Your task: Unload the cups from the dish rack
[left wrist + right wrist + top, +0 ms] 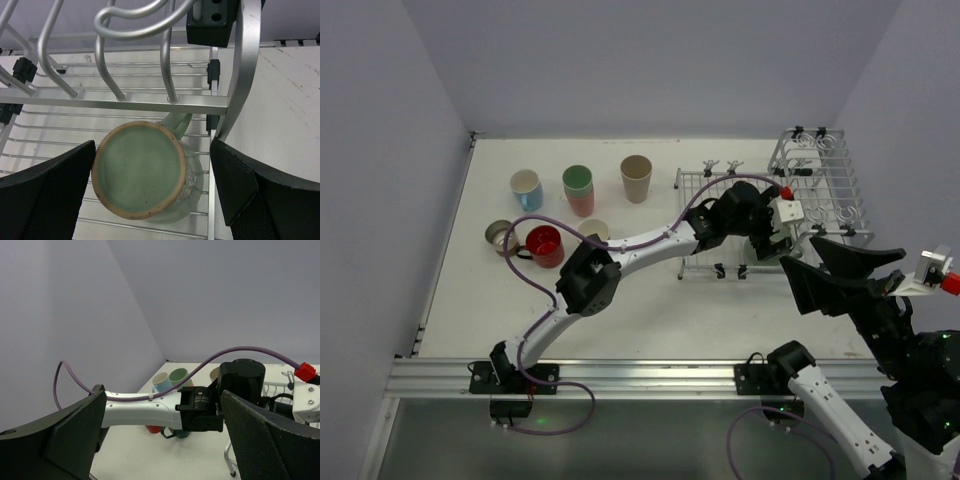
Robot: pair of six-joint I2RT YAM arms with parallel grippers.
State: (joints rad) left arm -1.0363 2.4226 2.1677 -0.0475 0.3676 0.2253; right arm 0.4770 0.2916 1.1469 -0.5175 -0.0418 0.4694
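From above, the left arm (pixel 620 255) stretches across the desk (pixel 650 310) to the dish rack (pixel 820 170) at the far right. The left tool (pixel 765 232) hangs over the rack's flat grid, hiding whatever sits under it. Six cups already stand on the desk at the far left, among them a light-blue mug (pixel 527 188), a beige tumbler (pixel 636 177) and a red mug (pixel 544 245). The right tool (pixel 835 272) is spread open and raised at the near right, short of the rack, so the left arm is clearly the nearer one.

The left wrist camera looks at the closed base of a sage-green mug (pixel 140 172). It stands upside down on the grid wires, just in front of the upright wire loops (pixel 115 55). The left tool (pixel 153 145) is wide open and grips nothing. The mug sits between its fingers (pixel 50 195), just beside the left one and apart from the right. The mug's long axis runs along the line of approach. Its handle (pixel 177 122) points toward the rack's rail, off the closing line. A curved side wire (pixel 245 75) ends close to the right fingertip; whether it would block closing I cannot tell.

The right wrist camera shows the right tool (pixel 161 392) open and empty. It faces the left arm (pixel 145 410), with cups standing on the desk beyond.
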